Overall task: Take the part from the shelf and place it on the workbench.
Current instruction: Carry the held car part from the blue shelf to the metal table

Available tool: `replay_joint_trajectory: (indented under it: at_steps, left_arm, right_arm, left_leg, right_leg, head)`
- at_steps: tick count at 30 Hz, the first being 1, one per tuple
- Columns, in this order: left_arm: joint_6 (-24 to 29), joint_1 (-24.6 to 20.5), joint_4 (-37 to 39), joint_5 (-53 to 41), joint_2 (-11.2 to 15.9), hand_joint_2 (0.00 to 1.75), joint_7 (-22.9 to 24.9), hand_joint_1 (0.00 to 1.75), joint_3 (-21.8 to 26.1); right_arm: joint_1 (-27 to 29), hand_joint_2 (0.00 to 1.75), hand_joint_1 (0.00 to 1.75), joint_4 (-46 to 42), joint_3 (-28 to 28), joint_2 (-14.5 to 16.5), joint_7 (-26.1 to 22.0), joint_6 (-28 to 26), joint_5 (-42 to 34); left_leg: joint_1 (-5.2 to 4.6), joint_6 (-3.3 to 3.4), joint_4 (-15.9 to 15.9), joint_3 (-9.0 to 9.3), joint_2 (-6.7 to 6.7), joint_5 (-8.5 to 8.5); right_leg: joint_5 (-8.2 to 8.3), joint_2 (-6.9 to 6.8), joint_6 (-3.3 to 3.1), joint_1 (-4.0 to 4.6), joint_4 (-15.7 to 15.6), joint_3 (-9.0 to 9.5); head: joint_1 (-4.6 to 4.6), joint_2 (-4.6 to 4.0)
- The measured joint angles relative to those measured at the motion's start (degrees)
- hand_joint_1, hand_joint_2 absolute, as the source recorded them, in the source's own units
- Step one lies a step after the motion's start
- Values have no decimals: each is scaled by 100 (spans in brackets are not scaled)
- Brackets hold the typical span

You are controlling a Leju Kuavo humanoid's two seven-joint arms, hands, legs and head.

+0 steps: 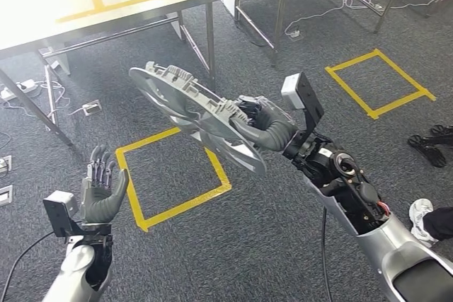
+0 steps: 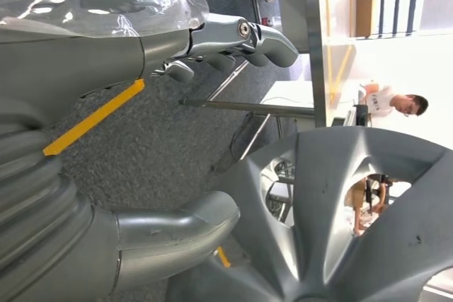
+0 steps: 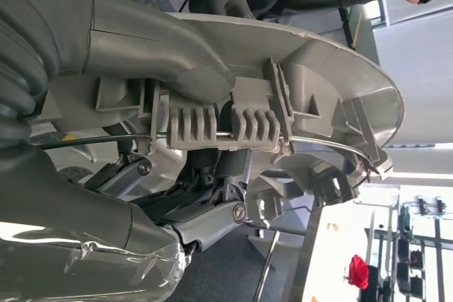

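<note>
The workbench (image 1: 107, 5), a pale steel table with yellow tape lines on its top, stands ahead and to the left over grey carpet, and everything else is best placed from it. Nearest its front leg hangs the part (image 1: 197, 114): a grey plastic wheel cover, round and shallow, spoked with open cut-outs, its back ribbed with clips and a thin wire ring, held tilted in the air well short of the bench edge. The right hand (image 1: 264, 126) grips it at the rim on the side away from the bench, thumb pressed over the back and fingers curled under the edge, as the right wrist view shows closely. So the carrying step looks to be in hand, with the placing not yet done. The next move likely calls for bringing the part over the bench edge, levelling it, and setting it down flat before letting go; a one-sided rim grip on a wide, light disc may let it swing or sag. Below the bench, just left of the yellow floor square (image 1: 173, 175), the left hand (image 1: 101, 189) is raised with fingers spread and holds nothing.
</note>
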Motion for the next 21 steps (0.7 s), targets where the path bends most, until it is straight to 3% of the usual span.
replay_joint_trajectory:
  at_steps: [21]
  left_arm:
    - [-161,-44,1,0,-37,175,15,0,-4]
  right_arm:
    - [151,175,175,-254,-133,0,122,-157,1]
  left_leg:
    - [-5,8,12,-5,0,-9]
  right_leg:
    - [1,1,5,-11,-8,2]
  head:
    - [-14,0]
